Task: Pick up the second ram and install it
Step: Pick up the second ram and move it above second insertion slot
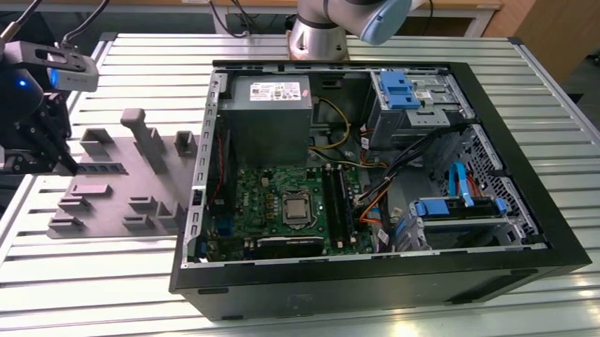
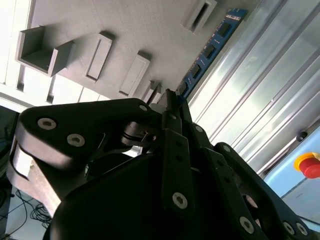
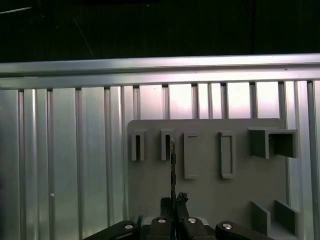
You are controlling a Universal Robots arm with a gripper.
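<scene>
While the ram (image 1: pixel 101 168) is held above the grey tray (image 1: pixel 112 210) at the exterior view's left, the gripper (image 1: pixel 67 165) sits at the end of it farther from the open case (image 1: pixel 375 281). The motherboard (image 1: pixel 281 203) is well apart, across the case wall. I judge the step in hand to be the carry to the motherboard. The stick should stay well up off the tray during any sideways travel, so it does not scrape or catch on the upright blocks beside it.

Seen in the second wrist view, the ram (image 2: pixel 212 47) runs away from the gripper (image 2: pixel 170 97) along the tray (image 2: pixel 125 25) edge. The jaws are drawn together over its near end. They look clamped on it, though the contact itself is hidden by the linkage. A hold this far toward one end will lever easily, so the grip needs to be firm and square to the board's faces.

Looking from the first wrist view, the ram (image 3: pixel 173 160) shows edge-on as a thin upright line, centred between the tips of the gripper (image 3: pixel 173 200). It passes between two pockets of the tray (image 3: pixel 210 200), which rests on the slatted table (image 3: pixel 75 150). That centring looks good. Keeping the stick in line with the fingers, not twisted, is what matters most.
</scene>
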